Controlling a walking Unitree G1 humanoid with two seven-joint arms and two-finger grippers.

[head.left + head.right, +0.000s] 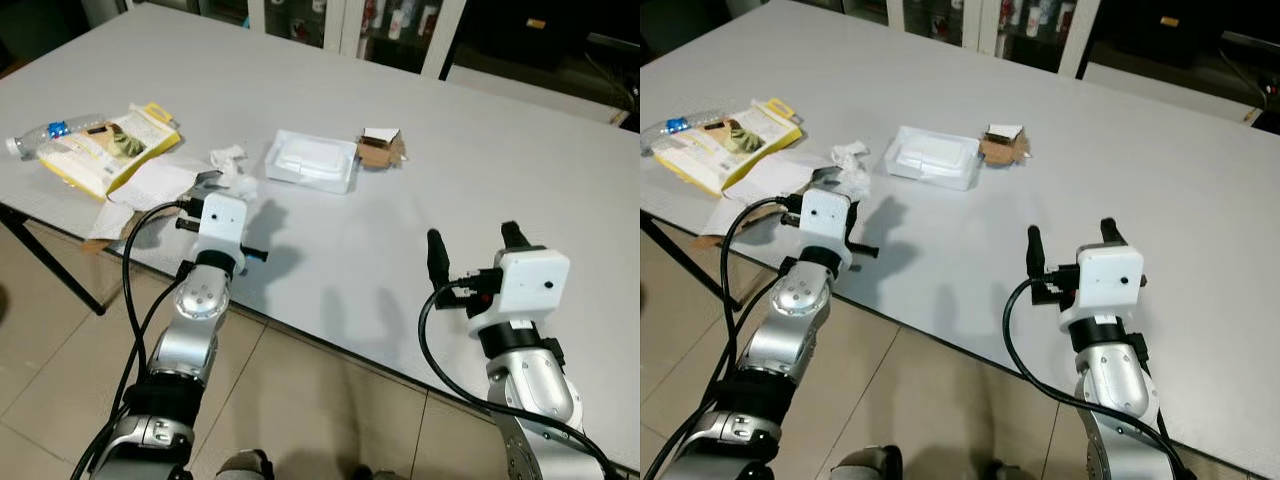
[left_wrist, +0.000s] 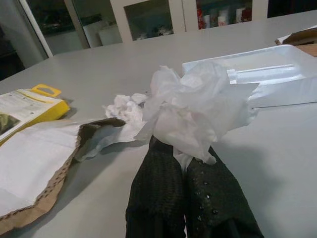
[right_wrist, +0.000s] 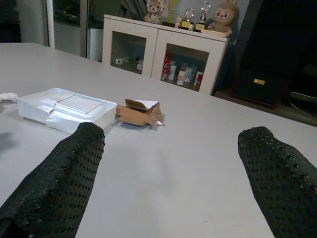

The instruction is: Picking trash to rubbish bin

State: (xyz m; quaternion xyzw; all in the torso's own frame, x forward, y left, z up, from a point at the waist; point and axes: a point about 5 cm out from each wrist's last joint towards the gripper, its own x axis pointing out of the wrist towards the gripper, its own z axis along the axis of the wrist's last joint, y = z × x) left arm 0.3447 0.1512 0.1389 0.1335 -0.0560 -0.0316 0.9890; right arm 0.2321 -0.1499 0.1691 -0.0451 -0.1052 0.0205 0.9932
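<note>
Trash lies scattered over the grey bench [image 1: 330,80], and one piece of it, a crumpled white tissue [image 2: 195,106], is pinched in the left claw [image 2: 185,161], whose two black fingers [image 2: 156,191] press together on its lower end. The claw and tissue sit near the bench's front edge, just to the robot's left of the white foam tray [image 1: 311,160]. A second wad of tissue [image 1: 228,156] lies on the bench just beyond the claw, also on the tray's left side. Farther left of the tray a sheet of white paper with brown backing [image 1: 140,195] lies flat, and beyond that a yellow snack packet [image 1: 108,146] rests partly over a clear plastic bottle with a blue label [image 1: 40,134]. Just beside the tray's right end sits a torn piece of brown cardboard [image 1: 381,149], close to it but whether it touches cannot be told.

The right claw [image 1: 471,246] hovers above the bench's front part, well apart from the tray and to its right, with its fingers [image 3: 64,181] spread wide and nothing between them. A white cabinet with glass doors [image 3: 163,57] stands behind the bench.
</note>
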